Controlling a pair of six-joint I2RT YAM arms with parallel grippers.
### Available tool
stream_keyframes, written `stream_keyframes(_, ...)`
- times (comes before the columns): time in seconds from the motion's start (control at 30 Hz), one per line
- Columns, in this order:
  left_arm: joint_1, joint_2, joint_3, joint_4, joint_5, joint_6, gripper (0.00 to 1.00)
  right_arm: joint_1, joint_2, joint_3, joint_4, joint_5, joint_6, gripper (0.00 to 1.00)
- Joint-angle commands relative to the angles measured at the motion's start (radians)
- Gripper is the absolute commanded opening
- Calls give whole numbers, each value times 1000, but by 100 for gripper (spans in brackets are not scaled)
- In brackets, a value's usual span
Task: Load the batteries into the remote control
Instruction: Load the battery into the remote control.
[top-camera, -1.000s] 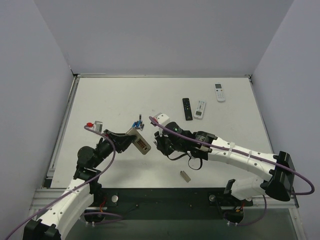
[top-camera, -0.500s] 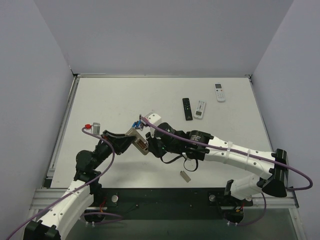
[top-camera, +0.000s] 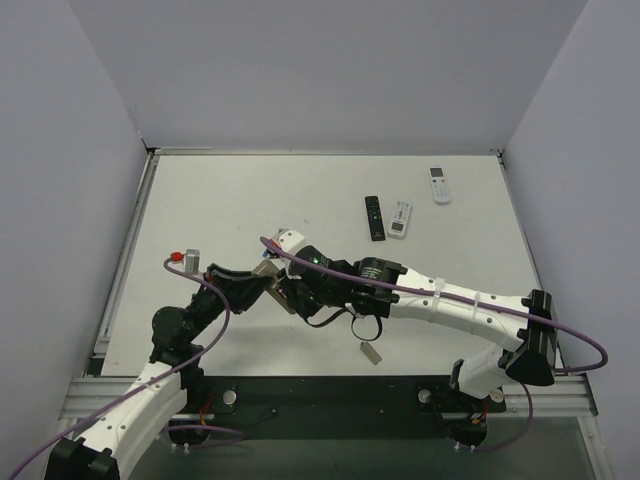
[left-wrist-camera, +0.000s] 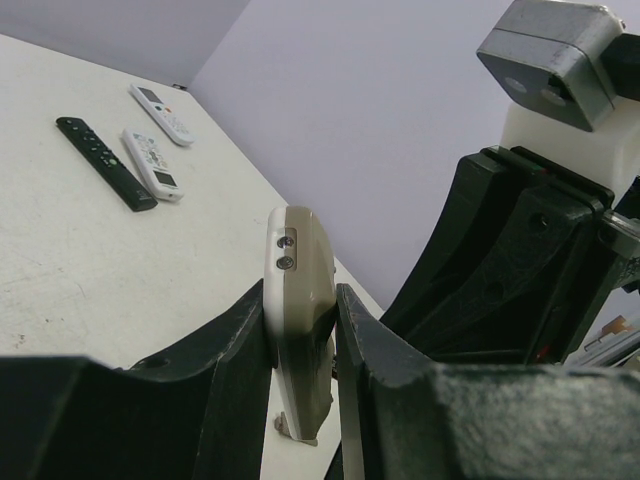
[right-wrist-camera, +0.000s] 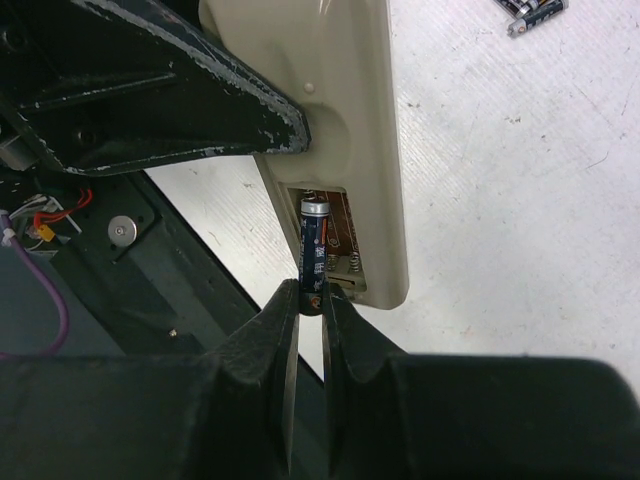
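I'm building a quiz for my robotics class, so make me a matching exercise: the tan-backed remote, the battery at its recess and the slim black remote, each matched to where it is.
Things:
1. remote control
2. battery
3. slim black remote

Places:
A. lying flat on the table beside a white remote
B. clamped in the left gripper
C. pinched in the right gripper, at the open battery recess

Pairs: 1-B, 2-C, 3-A
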Motion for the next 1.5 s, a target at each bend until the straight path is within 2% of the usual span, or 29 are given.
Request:
stream_keyframes(0.0, -10, 11, -9, 142, -14, -39, 0, 14, 20, 56, -49, 19, 6, 0)
stream_keyframes(0.4, -28, 29, -29, 219, -32, -104, 0, 26, 51, 84, -66, 36, 3, 0)
stream_keyframes(0.9, -65, 46, -30, 247, -11, -121, 0, 29, 48, 128, -115, 59, -92, 0)
stream_keyframes(1.23, -79, 54, -35, 262, -49, -173, 0, 30, 55, 138, -124, 48, -89, 15)
stream_keyframes(1.47, -79, 52, -53, 244, -106, -234, 0, 30, 57, 142, -130, 56, -84, 18)
